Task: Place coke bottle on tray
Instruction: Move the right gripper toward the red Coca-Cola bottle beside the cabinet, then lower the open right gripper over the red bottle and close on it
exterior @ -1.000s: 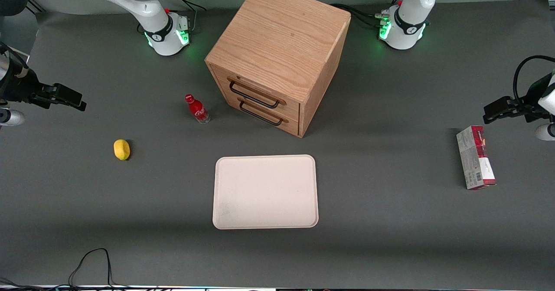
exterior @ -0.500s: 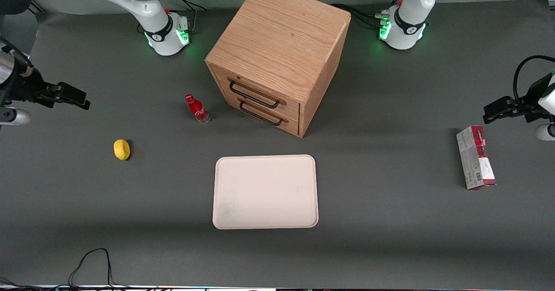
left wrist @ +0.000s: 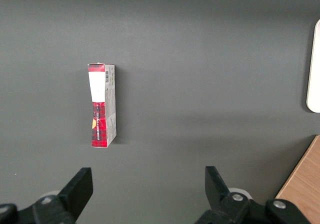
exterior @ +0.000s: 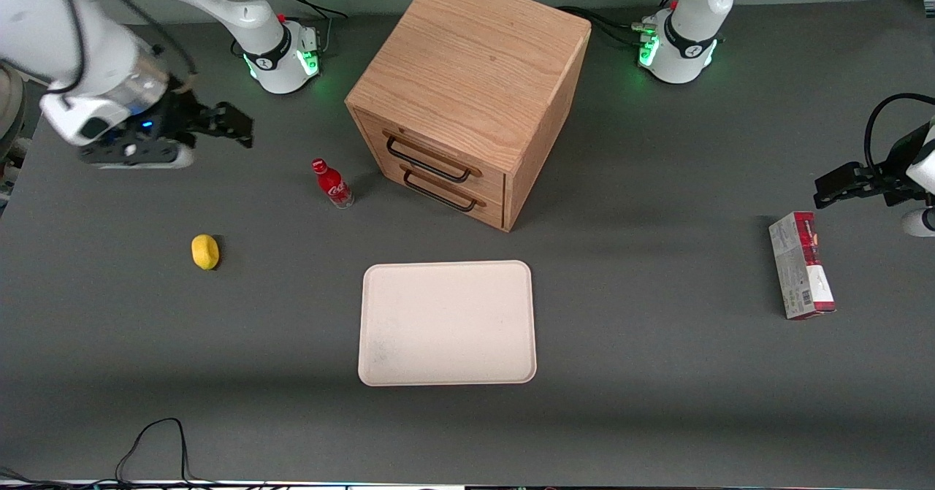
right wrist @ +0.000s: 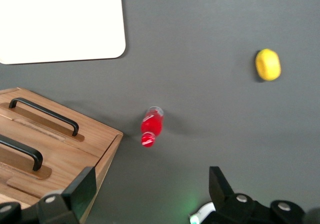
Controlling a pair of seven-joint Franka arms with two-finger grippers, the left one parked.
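The coke bottle (exterior: pixel 332 183), small and red with a red cap, stands upright on the grey table beside the wooden drawer cabinet (exterior: pixel 467 96). It also shows in the right wrist view (right wrist: pixel 151 126). The cream-pink tray (exterior: pixel 447 322) lies flat nearer the front camera than the cabinet; its corner shows in the right wrist view (right wrist: pixel 60 21). My right gripper (exterior: pixel 235 126) hangs open and empty above the table, farther from the front camera than the bottle and toward the working arm's end. In the wrist view the gripper (right wrist: pixel 152 189) has its jaws wide apart with nothing between them.
A yellow lemon (exterior: pixel 205 251) lies toward the working arm's end, nearer the front camera than the bottle. A red-and-grey carton (exterior: pixel 801 263) lies toward the parked arm's end. The cabinet has two drawers with black handles (exterior: pixel 431 165). A black cable (exterior: pixel 157 439) lies at the table's front edge.
My right gripper has swung in from the table's end toward the bottle and the cabinet. The bottle, tray, lemon and carton have not moved.
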